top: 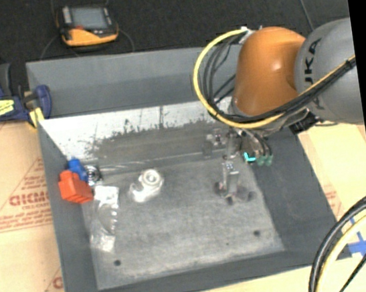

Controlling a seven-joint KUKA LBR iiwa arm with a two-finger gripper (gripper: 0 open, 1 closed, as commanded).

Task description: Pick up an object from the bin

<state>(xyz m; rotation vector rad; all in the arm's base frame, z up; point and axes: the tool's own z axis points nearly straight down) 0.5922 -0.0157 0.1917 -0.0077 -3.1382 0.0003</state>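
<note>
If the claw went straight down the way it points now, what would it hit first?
Most likely the bare bin floor: the claw points down at the right side, well apart from the white roll. Depth is unclear.

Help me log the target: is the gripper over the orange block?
No, the gripper is down at the right side of the bin, well apart from the orange block by the left wall.

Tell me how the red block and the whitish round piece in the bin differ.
The red block is boxy and vivid; the whitish round piece is curved and pale. The red block sits by the left wall beside a blue thing; the whitish round piece lies nearer the gripper. Both rest on the bin floor.
</note>
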